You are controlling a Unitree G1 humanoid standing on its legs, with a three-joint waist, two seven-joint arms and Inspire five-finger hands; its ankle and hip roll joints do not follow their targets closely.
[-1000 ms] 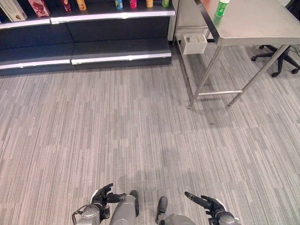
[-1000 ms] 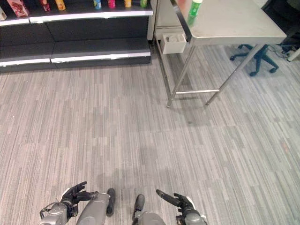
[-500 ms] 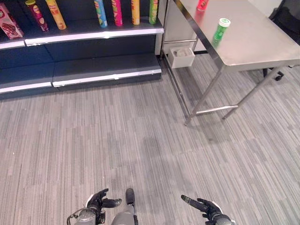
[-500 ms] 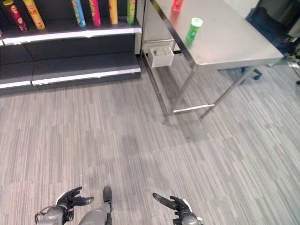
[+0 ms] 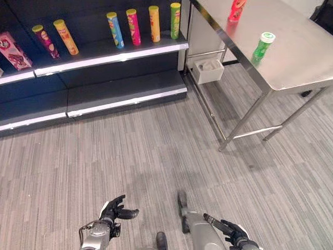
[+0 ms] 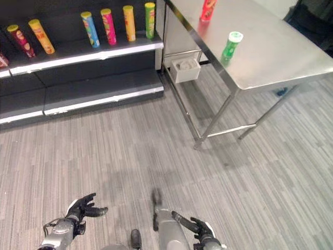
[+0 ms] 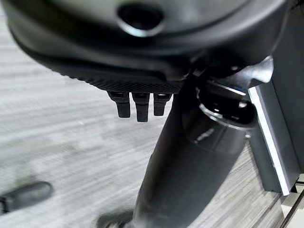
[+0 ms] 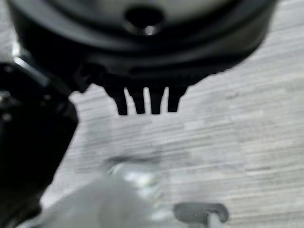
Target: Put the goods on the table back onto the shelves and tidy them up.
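Both the left hand [image 5: 115, 211] and right hand [image 5: 232, 233] hang empty with fingers relaxed, the table [image 5: 291, 57] with its green can [image 5: 261, 46] far ahead of the right.

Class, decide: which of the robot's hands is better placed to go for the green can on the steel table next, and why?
Probably the right hand: the green can stands on the steel table on the robot's right, while the left hand hangs on the shelf side. Both hands are low, open and empty.

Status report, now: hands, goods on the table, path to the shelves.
Left hand and right hand open, empty, low over the floor. Green can and red can upright on the steel table, untouched. Shelf holds standing cans.
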